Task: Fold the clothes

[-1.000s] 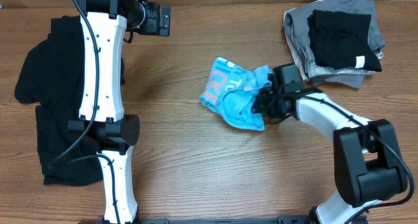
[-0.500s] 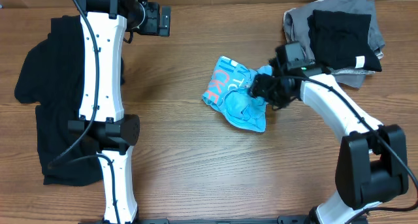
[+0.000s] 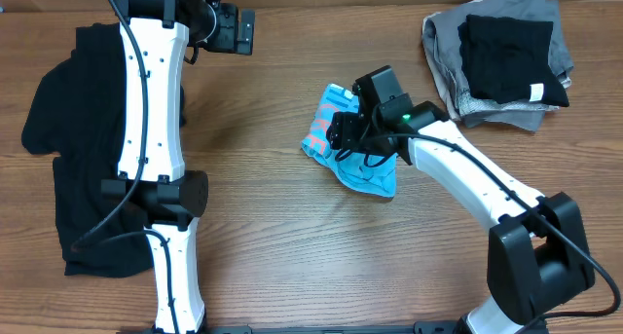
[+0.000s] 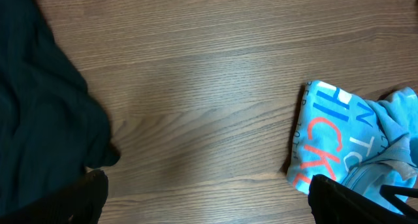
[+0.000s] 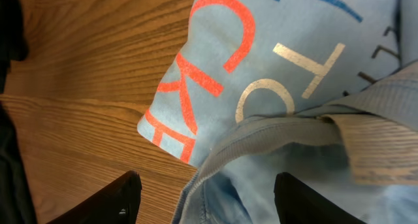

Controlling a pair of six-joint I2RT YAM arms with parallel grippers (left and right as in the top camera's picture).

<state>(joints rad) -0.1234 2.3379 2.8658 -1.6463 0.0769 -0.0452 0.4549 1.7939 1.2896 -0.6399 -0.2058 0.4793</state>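
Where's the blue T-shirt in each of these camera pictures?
Overhead: T-shirt mid-table, partly under the right arm.
Left wrist: T-shirt at the lower right edge.
Right wrist: T-shirt fills most of the picture.
Shared landmark: coral lettering along the shirt's left side in all three.

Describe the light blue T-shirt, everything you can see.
The light blue T-shirt lies crumpled and unfolded on the wooden table, near its middle. It looks like soft knit cloth. Coral, white and blue lettering faces up on its flatter left panel, and a ribbed hem or collar bunches across the right part. The right gripper hovers over it, jaws open astride the bunched cloth; whether they touch it cannot be told.
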